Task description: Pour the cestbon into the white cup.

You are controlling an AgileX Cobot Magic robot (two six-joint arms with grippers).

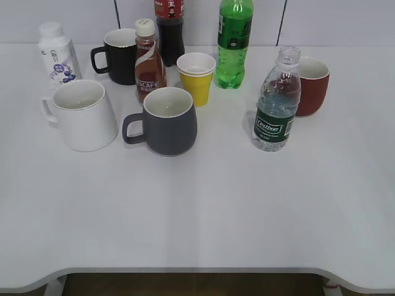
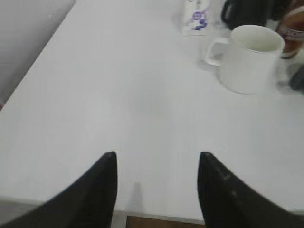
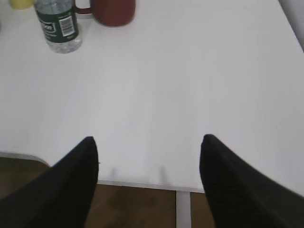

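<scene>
Two task things stand well apart in the exterior view: the cestbon (image 1: pixel 276 111), uncapped and upright at 3 o'clock just in front of a red mug (image 1: pixel 311 85), and the white cup (image 1: pixel 83 115) at 9 o'clock beside a grey mug (image 1: pixel 166 121). Neither pincer shows here.

In the left wrist view the left pincer (image 2: pixel 156 183) hangs apart and empty over the near table (image 2: pixel 118 95) edge, the white cup (image 2: pixel 249 59) far off at 1 o'clock.

In the right wrist view the right pincer (image 3: pixel 149 173) is likewise apart and empty; the cestbon (image 3: pixel 58 26) lies at 11 o'clock, probably its side to grasp.
</scene>
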